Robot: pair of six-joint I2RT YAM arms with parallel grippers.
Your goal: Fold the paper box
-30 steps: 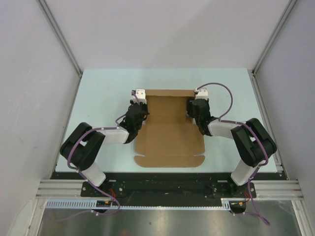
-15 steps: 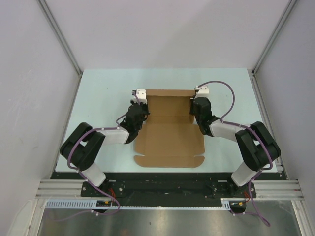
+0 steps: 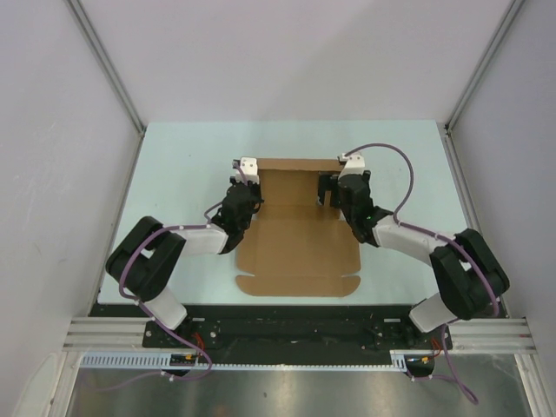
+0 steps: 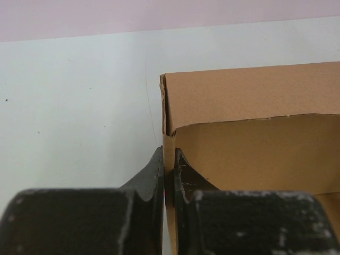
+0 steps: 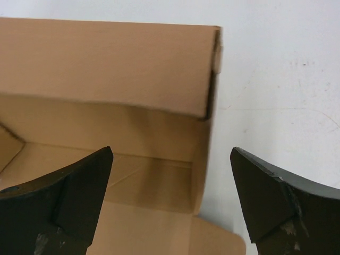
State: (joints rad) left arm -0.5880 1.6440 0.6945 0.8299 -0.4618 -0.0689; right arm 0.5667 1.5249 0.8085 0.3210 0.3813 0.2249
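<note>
L tool (image 4: 169, 159) is clamped on the paper box (image 3: 300, 230). Its two black, scuffed fingers (image 4: 154, 175) pinch the thin upright left side wall, one outside, one inside. Just ahead of the tips that wall meets the raised back panel at a folded corner. The panel's top strip is doubled over, w/ a slightly ragged cut edge along its underside.

R tool (image 5: 170, 154) is spread wide, gripping nothing. Its wedge-shaped black fingers straddle the box's right side wall w/o touching it: left one over the box interior, right one over bare desk (image 3: 191, 156). Ahead of it sits the back right corner, w/ a dark gap between the layers.

Cardboard is plain brown, matte, w/ straight creases. Behind both tools, toward the arm bases, the flat panel lies on the desk w/ small tabs at its near corners. Desk is pale mint, smooth, faintly scratched.
</note>
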